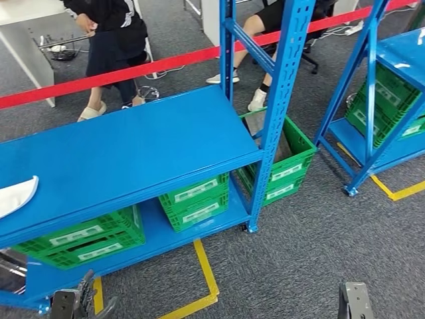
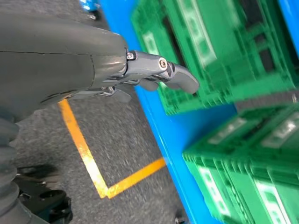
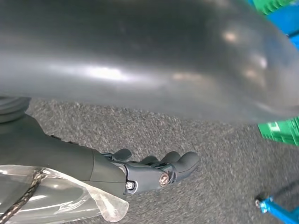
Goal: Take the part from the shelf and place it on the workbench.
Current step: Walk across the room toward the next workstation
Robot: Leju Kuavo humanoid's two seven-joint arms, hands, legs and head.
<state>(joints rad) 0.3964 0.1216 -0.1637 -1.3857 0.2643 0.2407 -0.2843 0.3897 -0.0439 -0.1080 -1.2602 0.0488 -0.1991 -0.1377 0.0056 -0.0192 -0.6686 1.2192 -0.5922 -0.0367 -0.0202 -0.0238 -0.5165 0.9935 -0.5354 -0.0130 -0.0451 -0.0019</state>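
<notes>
Now the blue shelf [image 1: 140,143] runs across the head view, its upper board bare except for a white part [image 1: 16,195] lying at the far left, close to the front edge and cut off by the picture's border. Under that board, green crates [image 1: 82,239] sit on the lower board, one pair at the left and a second stack [image 1: 196,199] further right, near the perforated blue post [image 1: 278,100]. Another green crate [image 1: 283,166] stands on the carpet just behind that post. Grey carpet [image 1: 311,252] lies open to the right of the post, up to a second blue rack [image 1: 373,100] that carries more green crates. Yellow tape [image 1: 203,279] marks a corner on the floor in front of the shelf, and a red barrier strap [image 1: 150,66] stretches behind it, with people beyond.

The left robot hand [image 1: 80,300] hangs low at the bottom left, below the shelf's front edge; in the left wrist view its fingers [image 2: 176,74] lie stretched out and a little apart, holding nothing, near the lower board's edge and the crates. The right robot hand [image 3: 155,170] hangs over bare carpet in the right wrist view, fingers extended and close together, empty, with clear plastic wrap [image 3: 70,200] at the wrist.
</notes>
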